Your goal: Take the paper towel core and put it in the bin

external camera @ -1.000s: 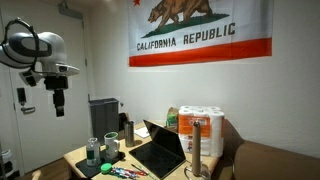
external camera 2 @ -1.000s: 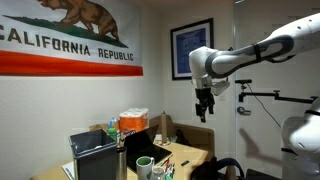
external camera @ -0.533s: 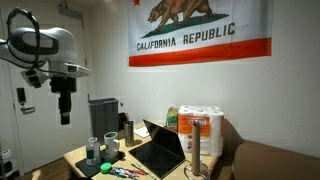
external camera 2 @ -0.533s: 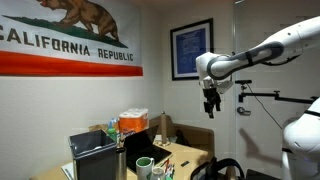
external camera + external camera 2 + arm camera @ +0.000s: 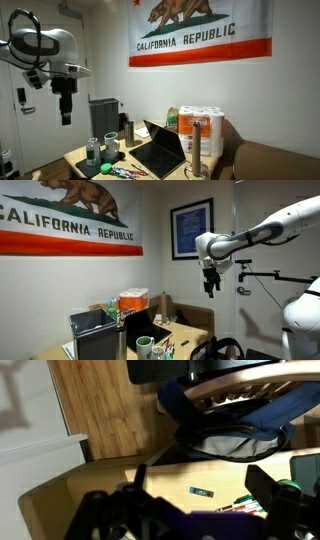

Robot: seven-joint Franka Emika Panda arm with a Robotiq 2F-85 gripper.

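The paper towel core (image 5: 197,143) is a slim brown tube standing upright on the table's right part, in front of the wrapped white rolls. The dark grey bin (image 5: 102,116) stands at the table's back left; it also shows in an exterior view (image 5: 94,340). My gripper (image 5: 65,116) hangs high in the air left of the bin and far from the core, fingers pointing down; it also shows in an exterior view (image 5: 210,290). In the wrist view the gripper (image 5: 200,485) is open and empty, looking down on the table's edge.
An open laptop (image 5: 158,150), green and grey cups (image 5: 93,150), markers (image 5: 250,506) and a small blue item (image 5: 202,492) lie on the wooden table (image 5: 100,500). A pack of white paper rolls (image 5: 205,125) stands behind the core. A dark bag (image 5: 225,435) hangs over a wooden chair.
A second ago the arm sat a little further from the table. It shifted slightly toward it and turned, and has been still for the last half second.
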